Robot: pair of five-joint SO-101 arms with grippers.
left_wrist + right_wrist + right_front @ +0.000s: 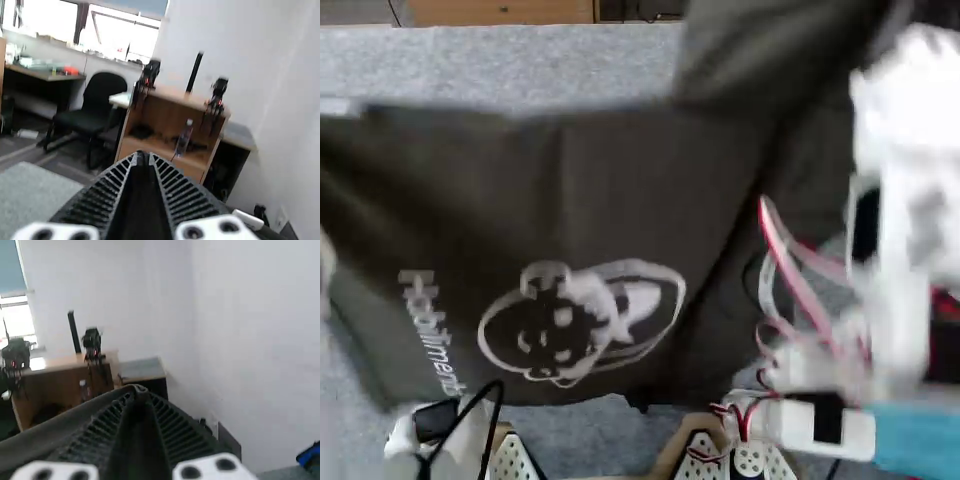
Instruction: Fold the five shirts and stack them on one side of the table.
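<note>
The dark shirt (570, 200) with a white print hangs spread wide in the air above the grey counter (500, 65), hiding most of it; the right arm (895, 200) is raised high above the counter's right side, its jaws clenched on a fold of the shirt (cloth trails off one side); the left jaws point up away from the counter, tips pressed together; I cannot tell whether cloth sits between them.

dark shirt (620, 190), white graphic (582, 318)
</note>
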